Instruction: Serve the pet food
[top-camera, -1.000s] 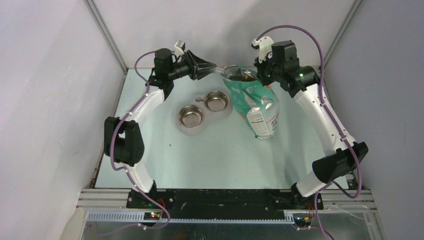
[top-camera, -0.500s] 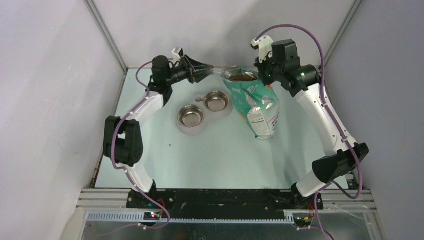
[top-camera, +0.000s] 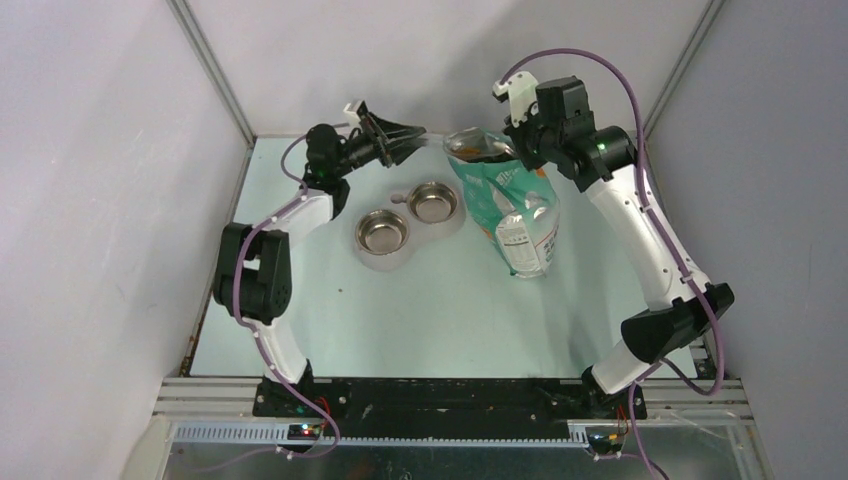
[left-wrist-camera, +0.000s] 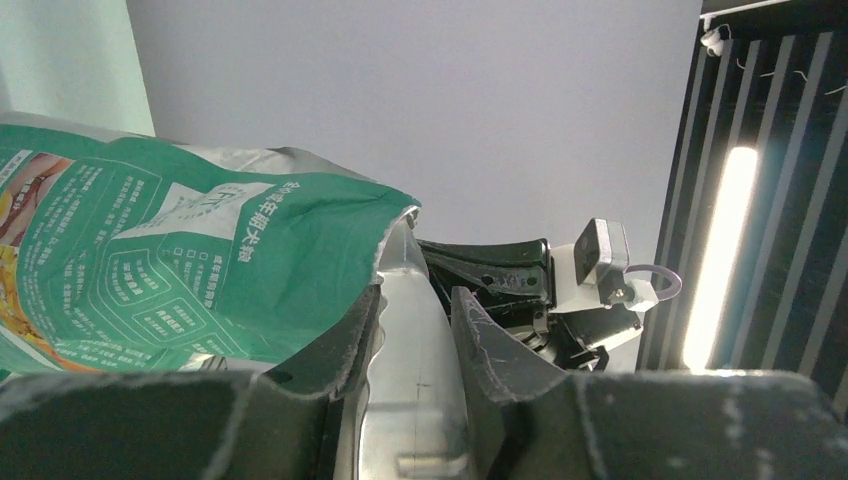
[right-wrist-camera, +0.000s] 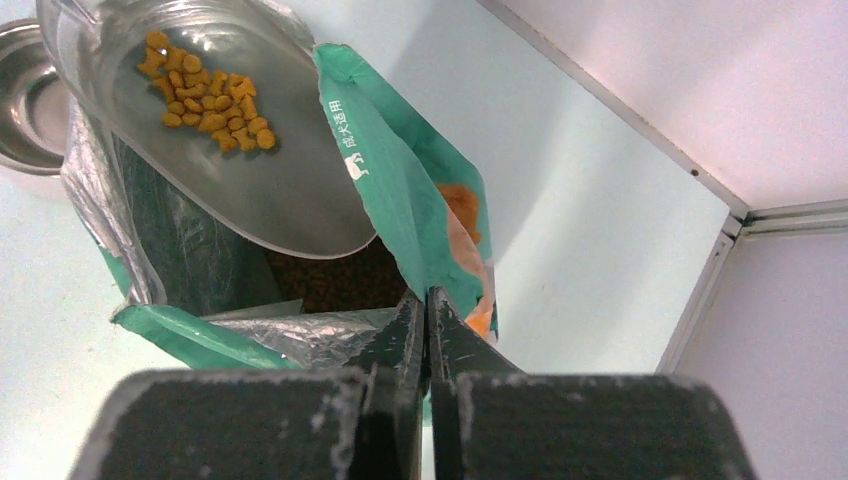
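Observation:
The pet food shows as a small heap of orange-brown kibble in the clear plastic scoop, which sits tilted at the open mouth of the teal-green bag. More dark kibble lies deep inside the bag. My left gripper is shut on the scoop's handle, at the back left of the bag. My right gripper is shut on the bag's top rim and holds it upright. In the top view the left gripper and right gripper flank the bag's mouth.
A double steel bowl stand sits left of the bag, with one bowl nearer and one farther back. Both bowls look bare inside. Walls close in the table at the back, left and right.
My left wrist has turned a little, with the scoop still at the bag's mouth, and its elbow has shifted right. The right gripper has lifted the bag's rim slightly.

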